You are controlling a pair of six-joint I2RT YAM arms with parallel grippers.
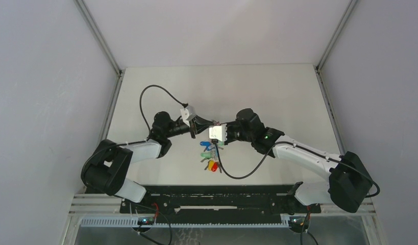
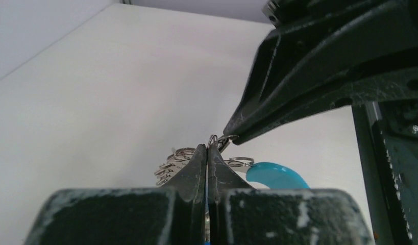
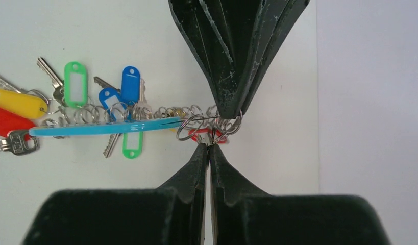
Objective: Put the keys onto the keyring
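Observation:
The keyring shows edge-on in the right wrist view as a turquoise band (image 3: 104,127) with a silvery chain-like edge; its turquoise segment (image 2: 275,176) also shows in the left wrist view. My left gripper (image 2: 207,149) is shut on the keyring's edge and holds it above the table. My right gripper (image 3: 209,147) is shut on the small ring of a red-tagged key (image 3: 209,135), right at the left fingertips (image 3: 227,109). Green (image 3: 75,84), blue (image 3: 130,84), yellow (image 3: 15,102) and red (image 3: 5,122) keys hang along the ring. In the top view the two grippers, left (image 1: 200,127) and right (image 1: 209,130), meet tip to tip above the keys (image 1: 209,155).
The white table (image 1: 278,97) is walled by grey panels at the left, right and back. A black cable (image 1: 145,99) loops up from the left wrist, and another (image 1: 242,176) sags from the right wrist onto the table near the keys.

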